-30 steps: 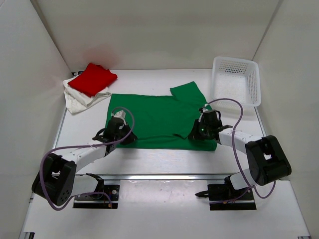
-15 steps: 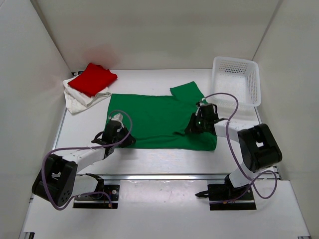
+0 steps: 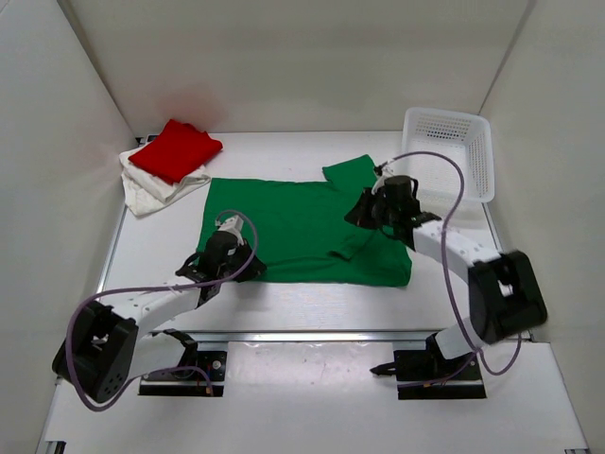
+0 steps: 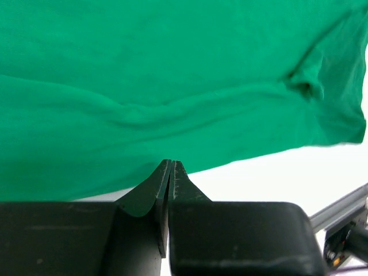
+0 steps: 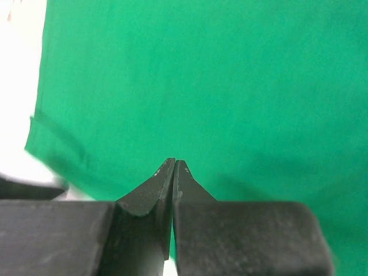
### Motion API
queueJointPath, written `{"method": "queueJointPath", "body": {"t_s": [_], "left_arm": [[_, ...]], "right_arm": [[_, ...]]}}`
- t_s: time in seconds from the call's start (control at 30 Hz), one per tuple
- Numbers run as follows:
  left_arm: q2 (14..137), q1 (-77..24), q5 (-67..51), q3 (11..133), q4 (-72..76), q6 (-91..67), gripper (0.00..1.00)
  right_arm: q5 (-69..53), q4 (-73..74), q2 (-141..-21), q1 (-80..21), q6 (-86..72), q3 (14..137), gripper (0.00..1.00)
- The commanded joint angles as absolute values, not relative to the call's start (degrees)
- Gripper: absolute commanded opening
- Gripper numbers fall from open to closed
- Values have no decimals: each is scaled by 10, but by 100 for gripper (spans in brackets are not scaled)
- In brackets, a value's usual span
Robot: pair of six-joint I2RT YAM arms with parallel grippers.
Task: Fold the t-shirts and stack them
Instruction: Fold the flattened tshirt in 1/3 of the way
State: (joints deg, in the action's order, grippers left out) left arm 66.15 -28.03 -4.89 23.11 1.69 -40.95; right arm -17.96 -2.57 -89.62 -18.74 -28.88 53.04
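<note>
Stretched low and forward over the green t-shirt (image 3: pixel 293 227) spread flat mid-table (image 3: pixel 284 298), with left gripper (image 4: pixel 171 164) pressed together at the near hem, pinch on cloth unclear, and right gripper (image 5: pixel 173 162) likewise closed above the right side, elbow out.

Off-white t-shirt (image 3: pixel 148 195) (mostly under red t-shirt (image 3: pixel 175 149))

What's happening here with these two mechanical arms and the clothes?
Two robot arms are working on a green cloth t-shirt that is spread out flat. The left gripper sits shut at the shirt's near edge, and the right gripper, also shut, is over the cloth near a sleeve. A folded red t-shirt lies on an off-white t-shirt at the far left. A white perforated plastic basket stands at the far right.
</note>
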Motion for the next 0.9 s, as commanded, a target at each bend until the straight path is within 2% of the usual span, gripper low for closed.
{"method": "queueJointPath", "body": {"t_s": [0.0,0.17,0.37,0.7,0.87], "left_arm": [[685,-317,-41,261,26,-402,11],[747,-370,-59,303,64,-421,10],[807,-385,-54,338,88,-417,9],[798,-346,-59,257,105,-422,8],[797,-350,-61,256,105,-423,8]], "right_arm": [[-156,-17,-805,-202,-276,432,0],[-192,-45,-780,-181,-285,324,0],[-220,-68,-825,-172,-289,331,0],[-231,-88,-904,-187,-298,380,0],[-253,-103,-948,-173,-322,454,0]]}}
